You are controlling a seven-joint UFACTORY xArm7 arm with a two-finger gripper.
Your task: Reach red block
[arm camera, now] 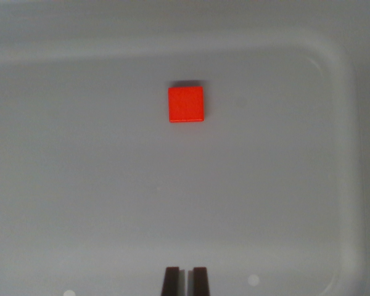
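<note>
While the gripper (185, 282) hangs well short of the red block (186, 104), fingers nearly together, a straight descent risks landing on the tray (333, 68) floor instead.

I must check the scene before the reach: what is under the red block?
The red block lies flat on the floor of a pale grey tray. Its own footprint is covered, so nothing beneath shows. Only bare floor surrounds it.
</note>
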